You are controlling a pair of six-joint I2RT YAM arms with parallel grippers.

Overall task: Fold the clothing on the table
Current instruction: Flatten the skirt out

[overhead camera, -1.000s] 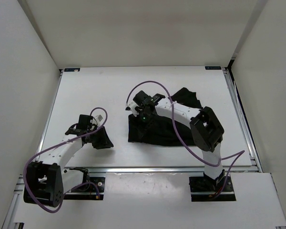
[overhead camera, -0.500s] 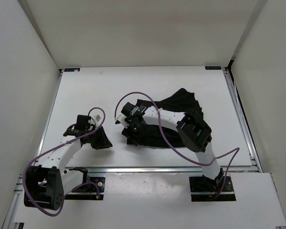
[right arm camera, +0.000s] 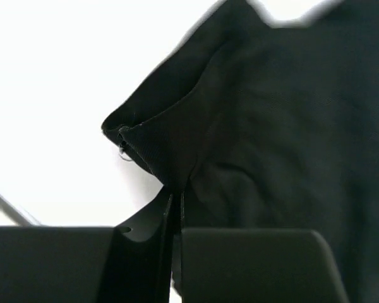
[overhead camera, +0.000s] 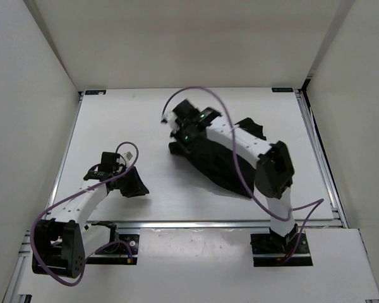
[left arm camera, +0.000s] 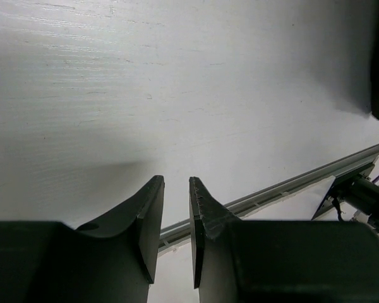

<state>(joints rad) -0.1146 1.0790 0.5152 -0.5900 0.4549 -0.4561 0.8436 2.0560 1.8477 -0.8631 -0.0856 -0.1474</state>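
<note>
Clothing [overhead camera: 218,161], black and bunched, lies right of centre on the table [overhead camera: 126,120]; the right gripper [right arm camera: 175,197] has its fingers closed on a fold at its far-left edge. The left gripper [left arm camera: 175,183] hovers near the front rail [left arm camera: 271,192], fingers slightly apart, holding nothing

The soft black clothing [overhead camera: 222,165] lies crumpled on the white table [overhead camera: 123,120], one corner drawn into a peak and pinched at the tips of the right gripper [right arm camera: 175,201], the rest spreading away beyond its fingers.
</note>
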